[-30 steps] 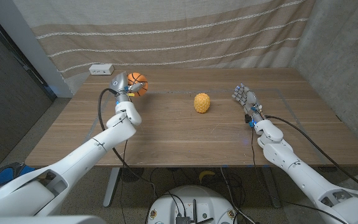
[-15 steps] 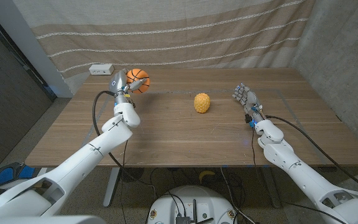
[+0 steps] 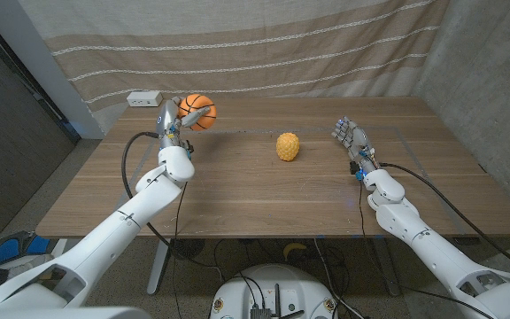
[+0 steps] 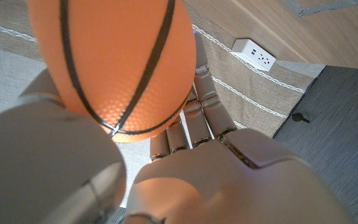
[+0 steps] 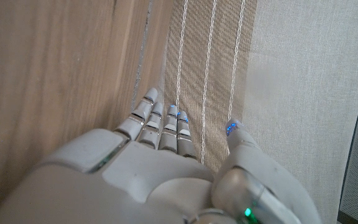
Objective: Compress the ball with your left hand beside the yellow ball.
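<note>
An orange ball with black seams [image 3: 197, 111], like a small basketball, is gripped by my left hand [image 3: 172, 120] and held up above the table's far left part. In the left wrist view the orange ball [image 4: 114, 59] sits between the fingers and thumb of my left hand [image 4: 185, 155]. The yellow ball [image 3: 287, 146] with a bumpy skin lies on the wooden table [image 3: 264, 190] near its middle, well to the right of the held ball. My right hand [image 3: 351, 139] stands at the table's right with fingers straight and apart, holding nothing; its fingers [image 5: 160, 124] reach toward the curtain.
A white power strip [image 3: 143, 98] lies at the table's far left corner, just behind the raised left hand. A striped beige curtain [image 3: 255, 44] hangs behind the table. A cable runs along each forearm.
My left hand has lifted the orange ball higher and a little toward the far edge. The yellow ball and my right hand have not moved.
</note>
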You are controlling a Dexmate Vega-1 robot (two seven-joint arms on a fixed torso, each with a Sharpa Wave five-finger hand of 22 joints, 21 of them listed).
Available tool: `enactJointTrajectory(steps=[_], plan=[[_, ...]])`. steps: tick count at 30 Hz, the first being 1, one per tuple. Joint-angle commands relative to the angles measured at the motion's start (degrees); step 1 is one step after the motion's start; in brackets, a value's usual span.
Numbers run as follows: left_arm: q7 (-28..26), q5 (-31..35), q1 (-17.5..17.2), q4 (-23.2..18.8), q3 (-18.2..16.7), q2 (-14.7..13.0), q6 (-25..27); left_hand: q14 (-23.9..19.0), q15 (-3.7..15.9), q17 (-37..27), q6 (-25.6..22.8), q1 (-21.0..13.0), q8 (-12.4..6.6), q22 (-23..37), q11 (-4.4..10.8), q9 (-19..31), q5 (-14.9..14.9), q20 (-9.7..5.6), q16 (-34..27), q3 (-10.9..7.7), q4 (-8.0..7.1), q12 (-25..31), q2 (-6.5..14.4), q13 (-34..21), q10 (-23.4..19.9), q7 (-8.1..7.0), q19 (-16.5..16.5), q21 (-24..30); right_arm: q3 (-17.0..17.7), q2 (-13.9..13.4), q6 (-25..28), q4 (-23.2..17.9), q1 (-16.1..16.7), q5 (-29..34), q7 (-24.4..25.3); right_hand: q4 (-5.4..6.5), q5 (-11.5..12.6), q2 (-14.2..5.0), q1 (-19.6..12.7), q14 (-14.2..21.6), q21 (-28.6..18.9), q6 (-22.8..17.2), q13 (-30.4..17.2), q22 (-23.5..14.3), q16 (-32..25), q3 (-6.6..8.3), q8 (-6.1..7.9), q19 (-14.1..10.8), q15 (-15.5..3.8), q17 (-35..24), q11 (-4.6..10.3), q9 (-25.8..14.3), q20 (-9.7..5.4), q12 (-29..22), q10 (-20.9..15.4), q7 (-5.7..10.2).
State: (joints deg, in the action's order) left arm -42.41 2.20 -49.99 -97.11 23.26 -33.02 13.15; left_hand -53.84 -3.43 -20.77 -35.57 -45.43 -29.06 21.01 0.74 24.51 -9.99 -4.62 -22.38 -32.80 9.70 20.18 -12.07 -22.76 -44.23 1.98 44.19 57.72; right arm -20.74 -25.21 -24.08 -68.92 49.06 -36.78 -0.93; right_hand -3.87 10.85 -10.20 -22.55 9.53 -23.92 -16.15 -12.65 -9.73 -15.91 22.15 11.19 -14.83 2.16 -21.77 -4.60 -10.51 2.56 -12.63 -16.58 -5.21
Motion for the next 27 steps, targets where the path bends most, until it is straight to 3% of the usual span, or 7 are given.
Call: enactJointTrajectory(steps=[1, 27], plan=[[4.98, -7.58, -2.17, -0.72, -4.09, 0.27, -6.16, -11.36, 16.98, -0.44, -2.06, -22.12, -0.22, 0.08, 8.08, 0.19, -0.32, -7.46, -0.19, -0.39, 0.04, 0.39, 21.82, -0.44, -8.81, -1.37, -0.64, 0.77, -0.03, -0.32, -0.58, -0.48, -0.65, 1.01, 0.45, -0.39, -0.10, 0.42, 0.03, 0.21, 0.26, -0.44, -0.15, -0.31, -0.05, 0.31, 0.07, -0.53, 0.07, -0.18, -0.10, -0.19, 0.06, 0.15, -0.18, 0.16], [18.68, -24.15, -3.54, 1.27, -8.03, -0.49, -14.85, -11.75, 16.96, -1.31, -2.25, -22.45, 0.02, -0.01, 8.01, 0.05, -0.33, -7.39, -0.60, -0.70, 0.17, 0.51, 21.58, -1.88, -8.96, -1.04, -1.25, 2.83, 0.19, -1.22, -0.82, -2.34, -0.38, 1.88, 1.20, -0.72, -0.06, 0.47, 0.21, 0.20, 0.78, -0.56, -0.15, -0.31, 0.04, 0.48, 0.08, -0.72, -0.15, -0.07, -0.26, -0.19, 0.03, 0.18, -0.18, 0.19]])
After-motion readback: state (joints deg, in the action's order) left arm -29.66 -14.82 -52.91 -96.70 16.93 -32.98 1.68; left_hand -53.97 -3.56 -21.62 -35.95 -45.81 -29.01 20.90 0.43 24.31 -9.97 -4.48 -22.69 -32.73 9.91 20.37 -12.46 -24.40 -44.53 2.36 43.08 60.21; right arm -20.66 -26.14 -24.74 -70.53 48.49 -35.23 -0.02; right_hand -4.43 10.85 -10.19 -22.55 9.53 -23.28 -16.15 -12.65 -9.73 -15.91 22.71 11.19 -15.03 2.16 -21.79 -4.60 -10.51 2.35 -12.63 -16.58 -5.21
